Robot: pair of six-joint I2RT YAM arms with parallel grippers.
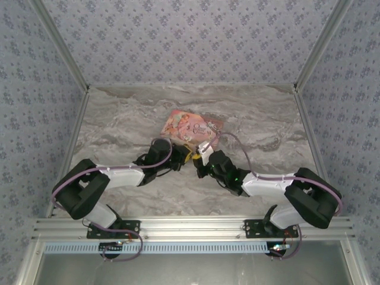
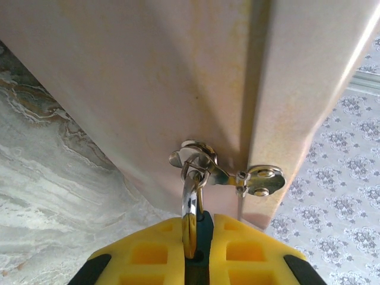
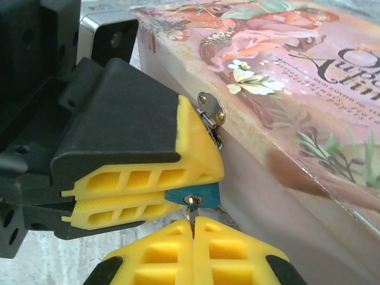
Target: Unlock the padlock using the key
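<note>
Beside the front wall of the pink illustrated tin (image 3: 285, 89), the left tool (image 2: 196, 249) clamps the teal padlock (image 3: 193, 197) hanging from the hasp (image 2: 205, 160). The right tool (image 3: 193, 234), closed tight, pinches the tiny key (image 3: 191, 214), which appears seated in the keyhole. A clean turn likely demands twisting about the key's own axis, with the padlock held rigid.

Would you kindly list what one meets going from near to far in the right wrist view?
Right gripper → key → padlock → hasp → pink tin.
</note>
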